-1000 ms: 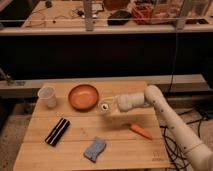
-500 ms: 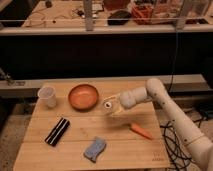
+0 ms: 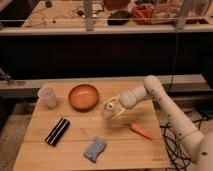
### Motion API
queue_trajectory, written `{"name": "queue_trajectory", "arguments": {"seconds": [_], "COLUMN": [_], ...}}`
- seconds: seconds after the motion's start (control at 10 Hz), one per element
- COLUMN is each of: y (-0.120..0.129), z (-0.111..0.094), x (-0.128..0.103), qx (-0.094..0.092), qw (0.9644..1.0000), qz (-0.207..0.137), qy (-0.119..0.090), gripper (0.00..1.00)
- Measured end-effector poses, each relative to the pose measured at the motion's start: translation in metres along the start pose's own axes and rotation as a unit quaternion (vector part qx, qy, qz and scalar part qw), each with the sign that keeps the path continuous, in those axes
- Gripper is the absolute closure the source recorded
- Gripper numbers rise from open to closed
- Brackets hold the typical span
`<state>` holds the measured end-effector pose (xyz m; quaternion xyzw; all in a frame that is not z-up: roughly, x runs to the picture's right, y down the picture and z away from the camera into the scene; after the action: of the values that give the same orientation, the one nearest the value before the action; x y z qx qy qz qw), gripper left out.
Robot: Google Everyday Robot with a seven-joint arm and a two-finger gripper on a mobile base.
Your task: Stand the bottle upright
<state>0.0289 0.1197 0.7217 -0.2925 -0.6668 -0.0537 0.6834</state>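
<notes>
The robot's arm reaches in from the right, bent over the wooden worktop (image 3: pixel 125 155), and its hand (image 3: pixel 118 105) sits above the middle of the board. The hand is closed tight, and the bottle (image 3: pixel 111 113) is caught in it. The bottle sticks out from the hand toward the camera and slightly left. It is tilted rather than upright, and its whitish round cap (image 3: pixel 108 106) faces the viewer. The bottle's low side hangs clear above the worktop.

As the camera sees it, an orange-brown bowl (image 3: pixel 83 97) stands just left of the hand and a little farther back, close to the bottle but apart from it. Farther left of the hand, beyond the bowl, a translucent white cup (image 3: pixel 47 96) stands upright near the worktop's left edge.

In front of the hand and slightly right lies a carrot (image 3: pixel 141 131), near the bottle but not touching it. A blue sponge (image 3: pixel 95 149) lies in front of the hand and a bit left, close to the near edge. A flat black object (image 3: pixel 58 131) lies at a slant, well to the left and in front of the hand.
</notes>
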Motion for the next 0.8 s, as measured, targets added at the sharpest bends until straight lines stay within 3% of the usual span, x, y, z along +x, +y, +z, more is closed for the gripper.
{"name": "queue_trajectory", "arguments": {"seconds": [0.2,0.5,0.8], "y": [0.009,0.019,0.030], "z": [0.004,0.003,0.000], "x": [-0.001,-0.002,0.000], "qx": [-0.006,0.004,0.060], "qw": [0.9999,0.9996,0.9968], "qz": [0.011,0.024,0.045], "qy": [-0.001,0.014,0.026], "gripper": [1.00,1.00,1.00]}}
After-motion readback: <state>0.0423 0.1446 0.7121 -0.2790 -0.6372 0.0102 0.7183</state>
